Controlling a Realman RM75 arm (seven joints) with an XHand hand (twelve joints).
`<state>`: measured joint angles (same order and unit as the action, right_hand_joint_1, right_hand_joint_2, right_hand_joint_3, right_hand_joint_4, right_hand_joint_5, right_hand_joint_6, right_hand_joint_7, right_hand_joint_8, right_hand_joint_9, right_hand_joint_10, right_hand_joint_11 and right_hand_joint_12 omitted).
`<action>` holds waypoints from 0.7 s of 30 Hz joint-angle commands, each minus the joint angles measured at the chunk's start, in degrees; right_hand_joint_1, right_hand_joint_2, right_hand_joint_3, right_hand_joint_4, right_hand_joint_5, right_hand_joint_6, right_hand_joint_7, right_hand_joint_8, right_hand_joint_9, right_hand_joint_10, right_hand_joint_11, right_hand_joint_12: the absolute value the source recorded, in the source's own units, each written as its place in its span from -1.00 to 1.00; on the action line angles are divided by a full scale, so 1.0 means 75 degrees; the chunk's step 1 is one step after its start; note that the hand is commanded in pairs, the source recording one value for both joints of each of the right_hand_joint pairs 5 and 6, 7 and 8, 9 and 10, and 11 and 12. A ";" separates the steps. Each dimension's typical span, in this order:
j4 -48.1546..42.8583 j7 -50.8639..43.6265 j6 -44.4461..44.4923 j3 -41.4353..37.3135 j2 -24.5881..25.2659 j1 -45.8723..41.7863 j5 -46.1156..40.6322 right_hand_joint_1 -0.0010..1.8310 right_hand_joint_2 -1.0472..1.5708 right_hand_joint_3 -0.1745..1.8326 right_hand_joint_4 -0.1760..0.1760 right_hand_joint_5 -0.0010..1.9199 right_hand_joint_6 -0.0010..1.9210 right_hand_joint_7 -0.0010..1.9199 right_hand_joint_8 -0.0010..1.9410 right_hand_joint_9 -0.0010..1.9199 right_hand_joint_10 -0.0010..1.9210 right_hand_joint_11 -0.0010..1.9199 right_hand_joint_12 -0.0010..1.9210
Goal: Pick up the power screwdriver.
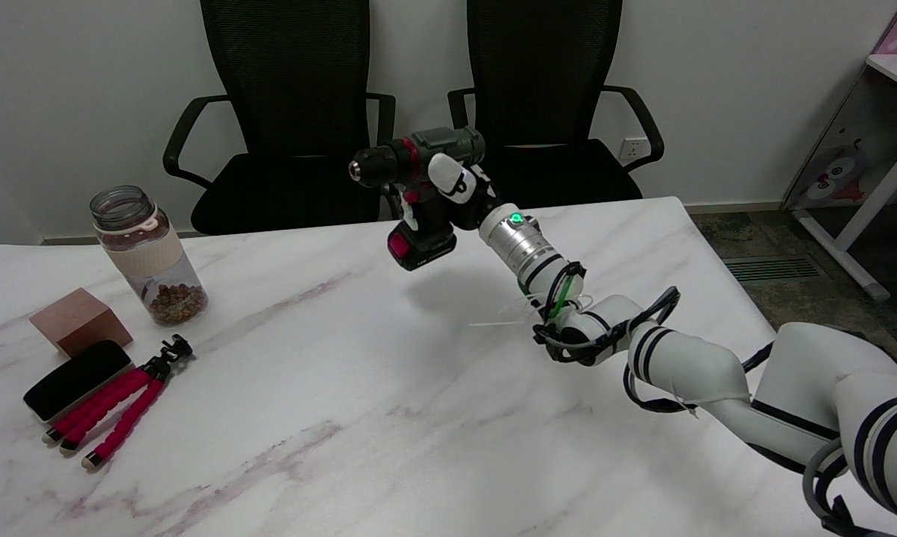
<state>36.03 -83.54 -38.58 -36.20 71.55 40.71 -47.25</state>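
Observation:
The power screwdriver (411, 160) is dark green and black with a red band, a red battery base and a metal chuck pointing left. It hangs in the air above the far middle of the white marble table (359, 418), casting a shadow below. My right hand (459, 195) grips its handle from the right, fingers wrapped around it, with the arm reaching in from the lower right. Part of the handle is hidden by the hand.
At the left stand a clear jar (148, 253) with brown bits, a wooden block (79, 321), a black flat case (75, 379) and a small red-legged tripod (124, 406). Two black office chairs (291, 112) sit behind the table's far edge. A white desk (892, 149) stands at right.

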 commanded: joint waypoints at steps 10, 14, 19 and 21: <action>0.0177 -0.0030 0.0094 -0.0024 -0.0059 0.0302 -0.0087 0.08 -0.25 -0.26 1.00 0.45 0.45 0.45 0.43 0.97 0.97 0.98 0.98; 0.0192 -0.0030 0.0027 -0.0024 -0.0075 0.0325 -0.0087 0.15 -0.20 0.00 1.00 0.41 0.41 0.41 0.40 0.96 0.96 0.95 0.95; 0.0247 -0.0030 -0.0023 -0.0024 -0.0119 0.0325 -0.0087 0.26 0.02 0.25 0.12 0.32 0.32 0.32 0.30 0.94 0.94 0.86 0.86; 0.0259 -0.0006 -0.0023 -0.0036 -0.0119 0.0325 -0.0102 0.27 0.04 0.25 0.11 0.31 0.31 0.31 0.30 0.94 0.94 0.86 0.86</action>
<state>37.19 -83.70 -37.86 -36.33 71.11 42.58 -47.80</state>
